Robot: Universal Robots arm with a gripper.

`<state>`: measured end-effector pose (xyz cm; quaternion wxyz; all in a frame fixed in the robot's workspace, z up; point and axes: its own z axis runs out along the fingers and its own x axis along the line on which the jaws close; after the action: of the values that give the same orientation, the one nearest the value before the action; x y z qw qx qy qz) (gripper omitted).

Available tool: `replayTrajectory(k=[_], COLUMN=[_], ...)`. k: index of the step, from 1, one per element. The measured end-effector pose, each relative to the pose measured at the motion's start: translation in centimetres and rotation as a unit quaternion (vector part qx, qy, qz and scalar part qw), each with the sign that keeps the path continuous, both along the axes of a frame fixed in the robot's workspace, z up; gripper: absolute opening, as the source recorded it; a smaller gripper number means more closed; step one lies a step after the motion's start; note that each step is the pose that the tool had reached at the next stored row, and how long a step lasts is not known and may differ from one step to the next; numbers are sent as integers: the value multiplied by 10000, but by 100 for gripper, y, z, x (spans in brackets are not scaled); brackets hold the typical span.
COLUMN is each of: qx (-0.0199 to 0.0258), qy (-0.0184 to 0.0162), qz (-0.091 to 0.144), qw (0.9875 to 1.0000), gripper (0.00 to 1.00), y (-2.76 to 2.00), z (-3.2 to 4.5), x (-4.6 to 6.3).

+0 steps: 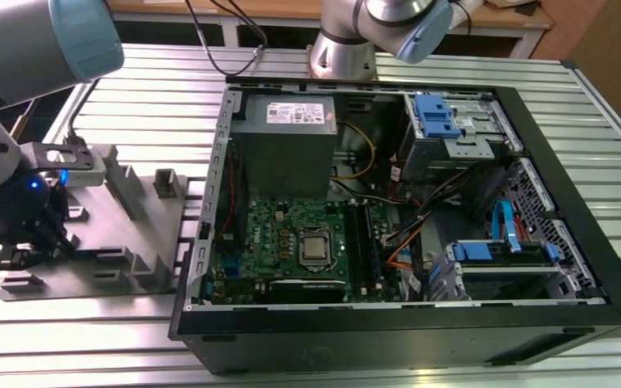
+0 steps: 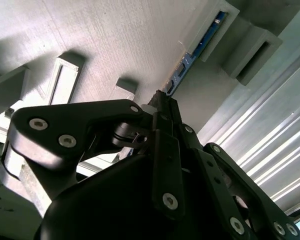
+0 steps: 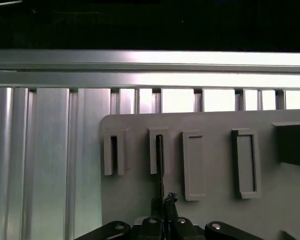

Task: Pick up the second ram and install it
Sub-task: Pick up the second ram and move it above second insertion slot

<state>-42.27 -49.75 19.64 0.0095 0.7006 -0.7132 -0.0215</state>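
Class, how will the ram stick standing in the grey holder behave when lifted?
The second ram is a thin, flat board: probably light and stiff. Standing on edge in the grey holder, it would likely tip over if left unsupported.

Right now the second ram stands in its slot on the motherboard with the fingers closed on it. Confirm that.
Wrong place: the second ram stands in a slot of the grey holder plate, not on the motherboard, as the first wrist view shows. The fingers are closed on it.
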Motion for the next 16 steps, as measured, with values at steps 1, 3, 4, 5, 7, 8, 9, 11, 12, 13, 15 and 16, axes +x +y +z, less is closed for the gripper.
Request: replayTrajectory(k=[1,3,4,5,7,8,9,11,12,13,15,16], qx=[1,0,0,0,1,1,0,0,0,1,1,1], qy=[-1,0,0,0,0,0,0,0,0,0,0,0], qz=[-39,-180,-249,-297,-342,-387,-451,-517,-517,-518,-518,-519], qw=[10000,9998,9997,9996,9994,9993,9990,9987,9987,9987,9987,9987], gripper=[10,10,10,10,10,10,10,10,10,10,10,10], y=[0,0,0,0,0,0,0,0,0,0,0,0], z=[-1,-2,-2,-2,-3,-3,-3,-3,-4,-3,-3,-3], x=[0,0,0,0,0,0,0,0,0,0,0,0])
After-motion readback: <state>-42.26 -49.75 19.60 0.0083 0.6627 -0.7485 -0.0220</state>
